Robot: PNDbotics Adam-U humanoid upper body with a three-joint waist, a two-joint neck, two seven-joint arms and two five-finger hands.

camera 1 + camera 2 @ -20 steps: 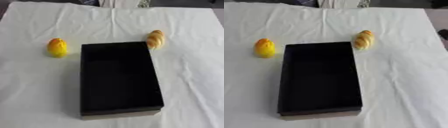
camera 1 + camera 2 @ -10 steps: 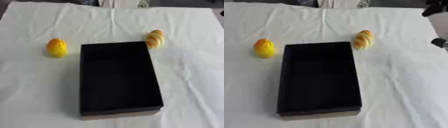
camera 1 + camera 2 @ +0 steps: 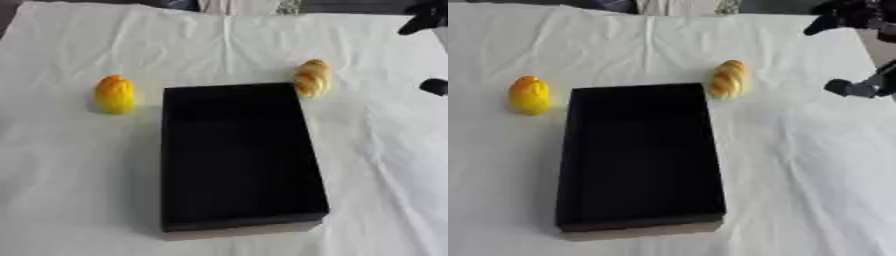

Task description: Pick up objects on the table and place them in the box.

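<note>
1. White cloth (image 3: 79, 190) covers the table and carries every item; it lies wrinkled, most visibly to the right of the box.
2. Box (image 3: 236, 155): a long black rectangular container, open on top, standing at the centre of the cloth. Its interior is dark and no contents can be made out. A pale strip shows along its near lower edge.
3. Bread roll (image 3: 728, 78): a golden-brown ridged oblong, lying just beside the far right corner of the box, outside it.
4. Yellow-orange fruit (image 3: 115, 94): an egg-shaped item, lying to the left of the box near its far left corner, clearly apart from the box wall.
5. Right hand (image 3: 859, 15): black parts enter at the upper right, beyond and to the right of the box, well apart from the bread roll. One dark finger (image 3: 846, 88) shows lower at the right edge, another part higher. The hand is spread open; it touches neither item.
</note>
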